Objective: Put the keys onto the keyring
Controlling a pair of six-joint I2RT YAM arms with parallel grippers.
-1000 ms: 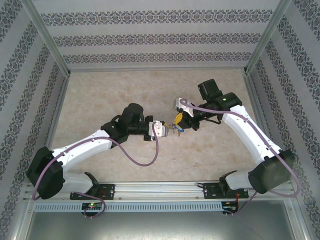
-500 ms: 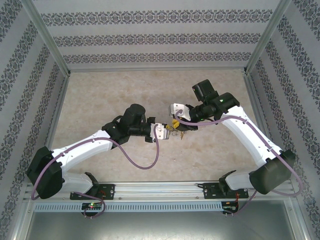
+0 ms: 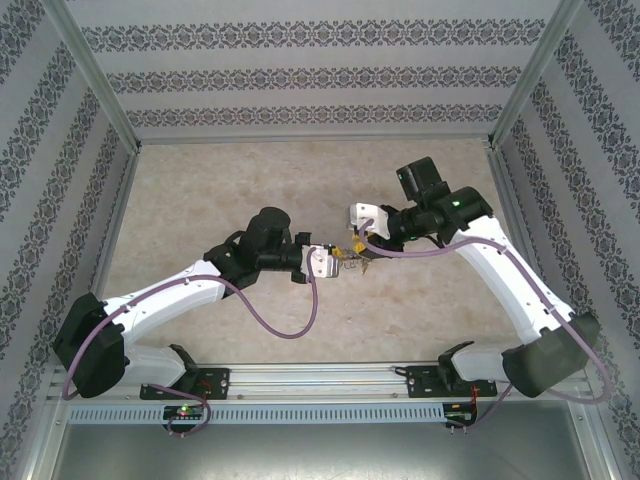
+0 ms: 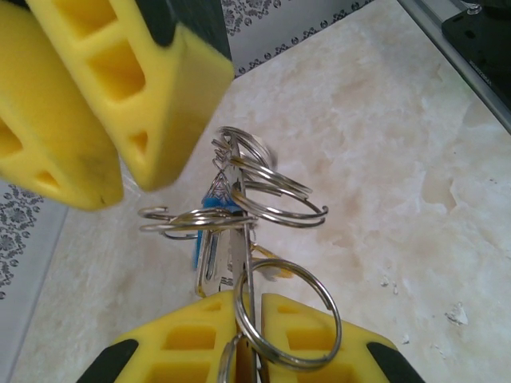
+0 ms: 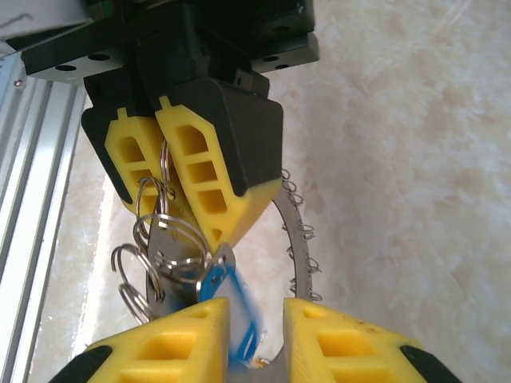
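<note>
A pale marbled table (image 3: 200, 200) is seen from above, and over its middle the two arms are brought together. The left arm (image 3: 170, 290) is stretched from the lower left of the top view up towards the centre, with its wrist laid nearly level. The right arm (image 3: 500, 270) is raised from the lower right, bent at the elbow and turned back left, so that the two tools are set tip to tip. In its own wrist view the left gripper (image 4: 249, 303) is shown at the bottom edge with its yellow fingers (image 4: 192, 343) pressed together on thin metal of the keyring (image 5: 294, 231). The bunch is thus held off the table. The right gripper (image 5: 255, 311) is parted by a narrow gap at the bottom of its own view, and nothing is seen to be clamped in it. The keyring is seen as a grey curved band fringed with small wire loops. It runs down the middle of the right wrist view, partly hidden behind the left gripper's fingers. Several split rings (image 4: 275, 195) are tangled just beside it. Of the keys, the blue key head (image 5: 215, 283) is hung in the gap of the right gripper and is blurred; whether it is touched cannot be told. A small piece that may be the yellow key head (image 4: 275, 270) is glimpsed just above the left gripper's fingers.
</note>
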